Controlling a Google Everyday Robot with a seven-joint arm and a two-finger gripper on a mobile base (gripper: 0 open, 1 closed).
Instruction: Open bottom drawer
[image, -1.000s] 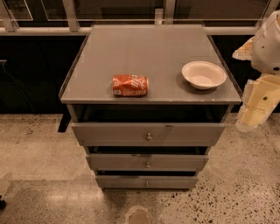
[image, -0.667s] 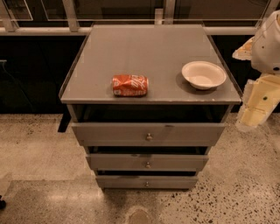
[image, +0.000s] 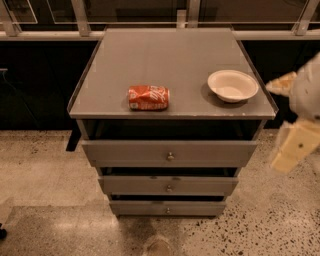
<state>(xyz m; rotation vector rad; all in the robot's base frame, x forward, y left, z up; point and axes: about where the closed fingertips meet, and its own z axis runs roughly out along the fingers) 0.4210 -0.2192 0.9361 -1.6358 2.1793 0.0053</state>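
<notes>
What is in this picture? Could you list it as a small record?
cabinet: grey, three drawers stacked
on top: crushed red can left of centre; white bowl to the right, nothing in it
bottom drawer: lowest, narrowest front, small round knob at its centre
gripper: at the right edge, beside the cabinet, about level with the top drawer, apart from every drawer
task: bottom drawer not yet touched

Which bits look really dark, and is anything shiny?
In the camera view, the gap under the cabinet top is deep shadow; the bowl throws a soft shadow to its left; a pale sheen lies on the floor left of the bottom drawer; the gripper hangs at the right edge, far from that drawer.
</notes>
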